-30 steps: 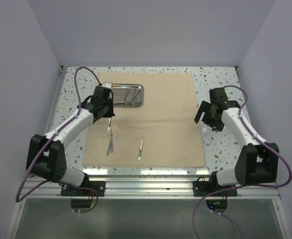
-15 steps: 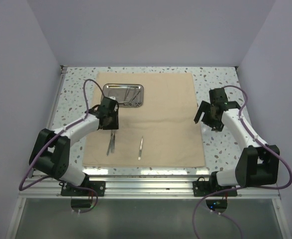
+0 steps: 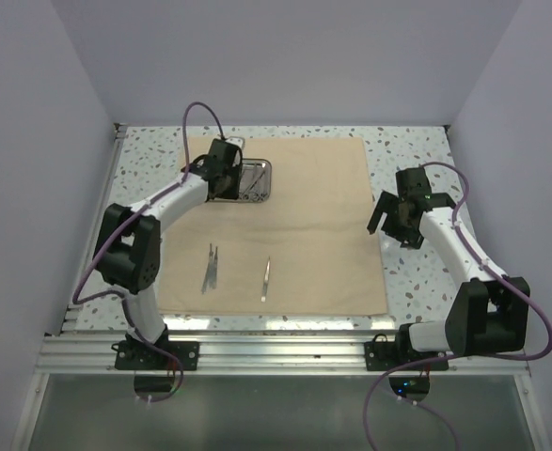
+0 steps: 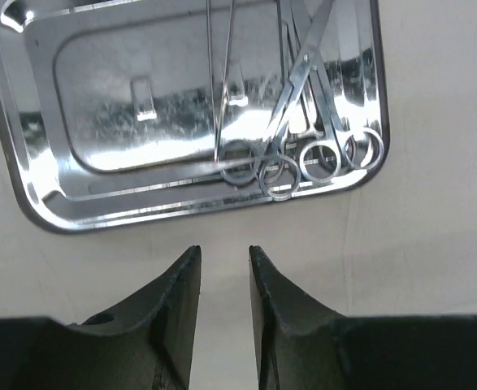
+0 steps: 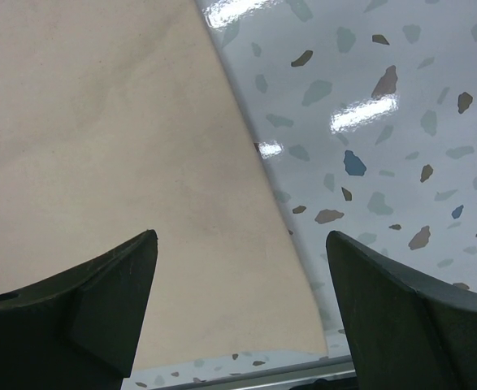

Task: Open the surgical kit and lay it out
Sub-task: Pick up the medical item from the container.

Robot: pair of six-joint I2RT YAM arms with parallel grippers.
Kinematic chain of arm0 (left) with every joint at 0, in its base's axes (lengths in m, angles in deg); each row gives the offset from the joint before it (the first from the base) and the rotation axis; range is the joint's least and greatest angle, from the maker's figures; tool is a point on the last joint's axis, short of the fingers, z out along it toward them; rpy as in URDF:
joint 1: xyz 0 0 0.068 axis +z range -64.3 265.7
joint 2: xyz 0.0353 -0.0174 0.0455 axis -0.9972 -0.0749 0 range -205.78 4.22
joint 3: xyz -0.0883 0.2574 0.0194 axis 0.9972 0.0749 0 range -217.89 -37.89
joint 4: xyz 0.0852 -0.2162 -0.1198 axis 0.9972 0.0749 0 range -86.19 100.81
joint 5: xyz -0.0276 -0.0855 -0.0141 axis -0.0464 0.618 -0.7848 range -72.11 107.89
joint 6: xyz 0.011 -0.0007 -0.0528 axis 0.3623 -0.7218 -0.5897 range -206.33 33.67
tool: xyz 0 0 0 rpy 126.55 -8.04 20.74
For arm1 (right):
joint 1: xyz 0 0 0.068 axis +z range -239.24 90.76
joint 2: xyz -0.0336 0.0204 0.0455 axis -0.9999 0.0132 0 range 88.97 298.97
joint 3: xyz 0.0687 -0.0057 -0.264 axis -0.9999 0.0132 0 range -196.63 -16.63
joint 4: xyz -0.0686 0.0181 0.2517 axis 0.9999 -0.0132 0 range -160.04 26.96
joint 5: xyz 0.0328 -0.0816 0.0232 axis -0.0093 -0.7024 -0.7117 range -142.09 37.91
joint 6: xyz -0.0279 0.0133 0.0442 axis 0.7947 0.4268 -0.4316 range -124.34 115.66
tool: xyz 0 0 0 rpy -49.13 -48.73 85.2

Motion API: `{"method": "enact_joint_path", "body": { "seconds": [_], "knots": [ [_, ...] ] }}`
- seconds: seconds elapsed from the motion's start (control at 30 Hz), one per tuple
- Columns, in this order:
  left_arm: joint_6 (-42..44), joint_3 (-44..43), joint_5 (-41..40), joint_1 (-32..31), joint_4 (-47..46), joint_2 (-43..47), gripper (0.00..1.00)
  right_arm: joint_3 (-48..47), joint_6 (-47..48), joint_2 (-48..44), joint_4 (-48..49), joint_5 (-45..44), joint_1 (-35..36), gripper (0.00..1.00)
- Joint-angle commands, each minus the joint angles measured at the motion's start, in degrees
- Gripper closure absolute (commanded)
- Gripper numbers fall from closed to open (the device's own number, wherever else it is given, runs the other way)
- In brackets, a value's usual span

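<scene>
Crossed ring-handled silver instruments [image 4: 303, 154] are left in the small shiny rectangular steel tray [image 4: 100, 106], set on the beige cloth wrap [image 3: 304, 225] — a neighbour could be snagged and dragged out w/ whichever is picked. The left gripper [image 4: 223, 253], just nearside of the tray, is part-spread, empty; the right gripper [image 5: 240, 237], well right of the tray, is spread wide, empty. Vs. earlier: the left gripper was brought back to the tray from over the thin silver tweezers [image 3: 210, 268] nearside of it — jaws since parted.

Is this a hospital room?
Probably a robot test booth instead: plain walls around a speckled table, a left arm and right arm bolted to a metal rail, a steel tray on tan cloth.
</scene>
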Motion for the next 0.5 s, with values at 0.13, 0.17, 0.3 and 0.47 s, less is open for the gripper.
{"method": "enact_joint_path", "body": {
  "seconds": [0.13, 0.17, 0.3, 0.47],
  "knots": [
    [11.83, -8.87, 1.03, 2.35, -6.01, -7.83, 0.63, -2.14, 1.57, -0.50, -1.46, -1.25, 0.10, 0.11],
    [12.54, -10.44, 1.47, 2.35, -6.10, -9.05, 0.62, -2.15, 1.57, -0.41, -1.63, -1.25, 0.02, 0.11],
    [14.91, -13.18, 3.67, 2.97, -5.49, -11.96, 0.57, -2.32, 1.57, 0.73, -1.72, -1.17, 0.01, 0.11],
    [17.20, -10.29, 12.37, 4.28, -7.33, -12.14, 0.52, -3.37, 2.10, 1.87, -2.69, -1.69, 0.01, 0.11]
  ]
}}
